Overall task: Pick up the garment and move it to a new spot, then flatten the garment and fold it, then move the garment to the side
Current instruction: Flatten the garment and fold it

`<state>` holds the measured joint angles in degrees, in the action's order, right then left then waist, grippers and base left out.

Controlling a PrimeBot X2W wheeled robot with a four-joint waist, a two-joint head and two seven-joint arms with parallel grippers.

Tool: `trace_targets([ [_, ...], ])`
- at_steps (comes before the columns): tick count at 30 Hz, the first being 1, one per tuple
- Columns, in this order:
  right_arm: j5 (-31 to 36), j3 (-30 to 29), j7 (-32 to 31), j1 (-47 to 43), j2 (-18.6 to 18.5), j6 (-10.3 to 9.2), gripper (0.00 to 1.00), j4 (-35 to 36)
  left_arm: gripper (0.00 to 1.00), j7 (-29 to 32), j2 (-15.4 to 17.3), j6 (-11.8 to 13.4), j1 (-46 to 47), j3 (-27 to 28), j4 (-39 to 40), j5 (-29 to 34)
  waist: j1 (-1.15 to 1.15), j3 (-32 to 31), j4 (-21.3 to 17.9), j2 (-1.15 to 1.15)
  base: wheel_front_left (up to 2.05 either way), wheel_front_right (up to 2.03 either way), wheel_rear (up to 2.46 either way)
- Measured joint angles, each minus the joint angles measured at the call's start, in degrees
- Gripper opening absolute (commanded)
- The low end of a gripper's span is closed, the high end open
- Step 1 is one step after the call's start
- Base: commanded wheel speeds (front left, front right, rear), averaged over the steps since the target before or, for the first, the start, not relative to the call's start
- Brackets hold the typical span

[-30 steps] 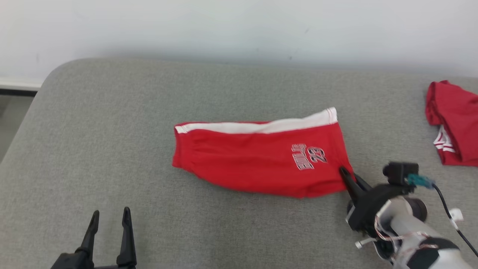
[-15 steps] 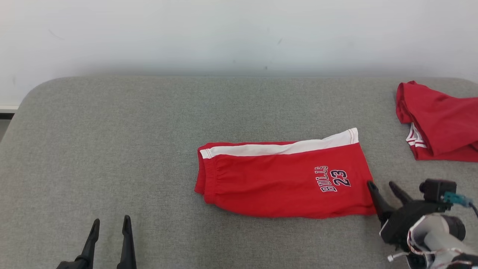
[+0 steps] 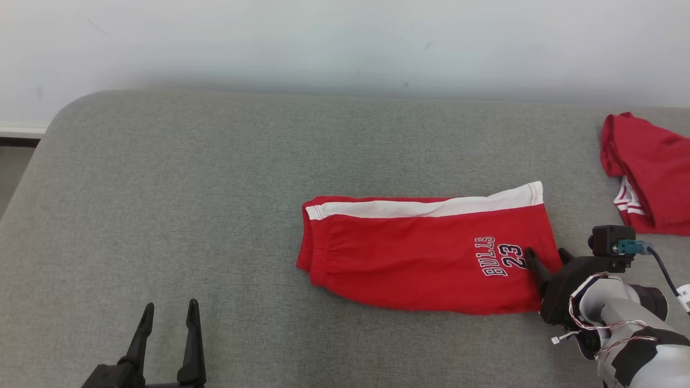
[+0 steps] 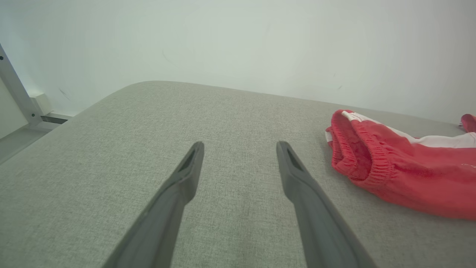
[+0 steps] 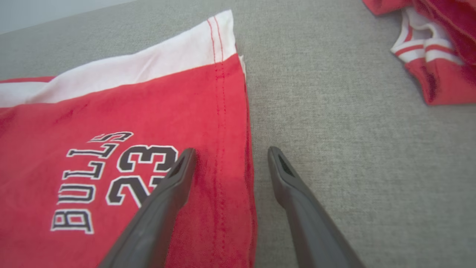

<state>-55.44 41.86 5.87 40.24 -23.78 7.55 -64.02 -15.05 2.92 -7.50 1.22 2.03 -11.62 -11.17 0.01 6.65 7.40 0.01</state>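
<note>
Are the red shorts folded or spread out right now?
Folded. The shorts lie flat as one leg's width, white side stripe along the far edge.

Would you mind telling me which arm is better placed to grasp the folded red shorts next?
Right, probably: the right claw stands open astride the hem of the shorts, while the left claw hangs open well apart from them.
</note>
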Motion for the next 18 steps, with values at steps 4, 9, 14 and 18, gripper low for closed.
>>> trace_targets([
  [4,-0.92,0.23,-1.48,0.07,1.05,0.00,0.78,-1.04,1.00,0.00,0.01,0.08,-0.03,0.09,-0.20,-0.01,0.00,0.17,0.73,0.00,0.00,0.00,0.00],
  [9,-1.59,0.58,-2.08,-0.14,1.13,0.00,0.00,-0.97,1.00,0.00,0.01,0.30,-0.24,0.46,-0.34,-0.02,0.00,-0.35,0.60,0.00,0.00,0.00,0.00],
  [14,-2.19,0.59,-1.08,-0.26,-0.35,0.00,0.00,-1.31,1.00,0.00,0.01,0.41,-0.86,0.56,-0.30,-0.01,0.00,-1.21,-0.03,0.00,0.00,0.00,0.00],
  [18,-1.36,1.36,0.63,-0.27,-2.91,0.00,0.00,-1.65,1.00,0.00,0.00,0.44,-1.14,0.47,-0.27,0.09,0.00,-1.77,-0.56,0.00,0.00,0.00,0.00],
])
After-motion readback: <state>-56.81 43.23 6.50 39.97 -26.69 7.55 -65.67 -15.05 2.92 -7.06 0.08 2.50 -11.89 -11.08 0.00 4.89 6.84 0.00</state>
